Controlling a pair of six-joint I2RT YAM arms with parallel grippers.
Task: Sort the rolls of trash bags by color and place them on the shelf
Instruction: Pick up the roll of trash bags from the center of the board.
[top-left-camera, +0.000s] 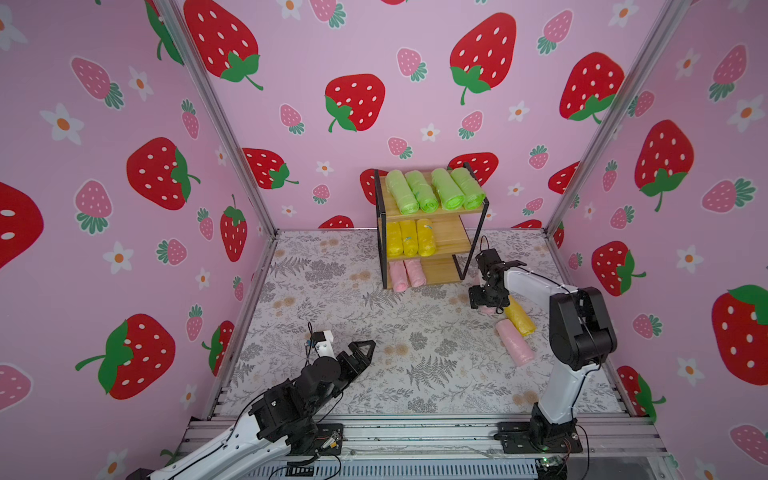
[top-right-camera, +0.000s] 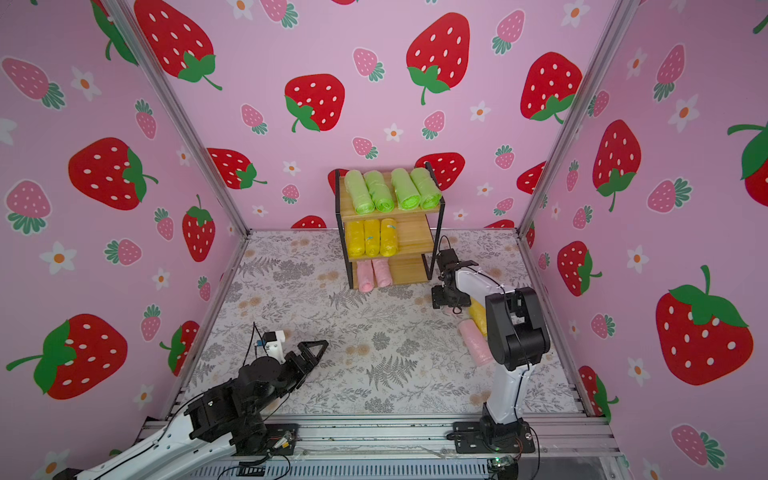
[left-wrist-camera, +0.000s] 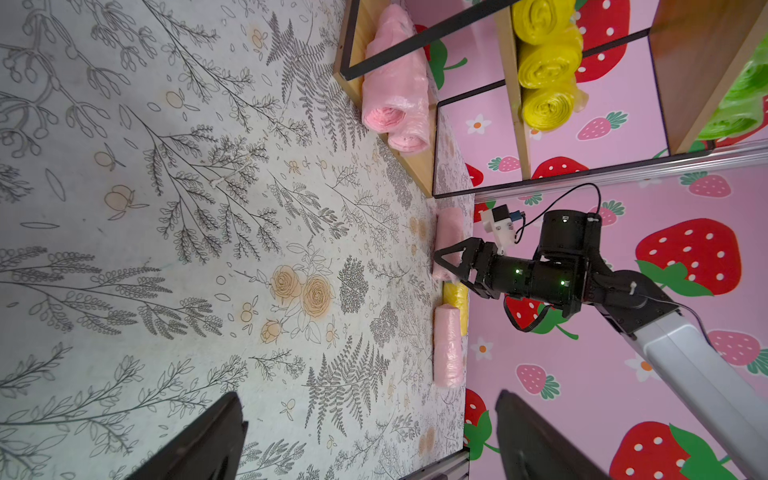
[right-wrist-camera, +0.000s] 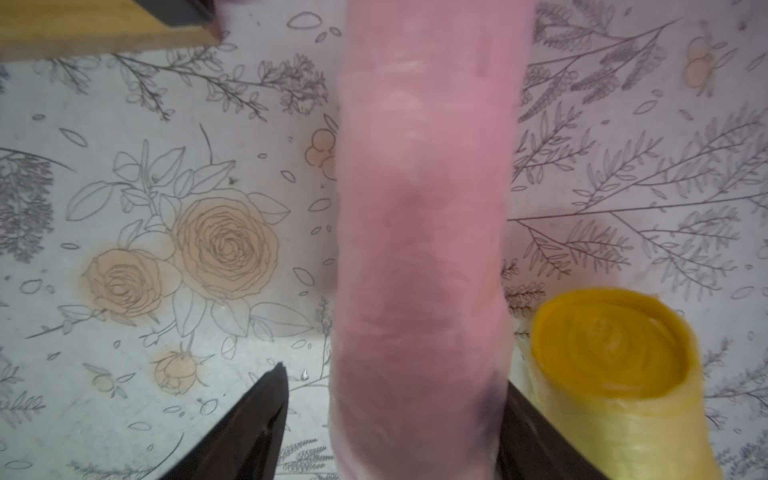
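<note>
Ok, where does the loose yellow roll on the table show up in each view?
Top view: yellow roll right of centre, nearer than the shelf.
Top view: same spot, half hidden by the right arm.
Left wrist: close by the right gripper.
Right wrist: end-on, beside the pink roll.
Landmark: the shelf, in all four.

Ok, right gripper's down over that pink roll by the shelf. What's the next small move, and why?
Probably close the right gripper on the pink roll: the roll lies between its open jaws, one finger not yet touching. The yellow roll sits close beside the other finger, so squeeze without shifting sideways.
</note>
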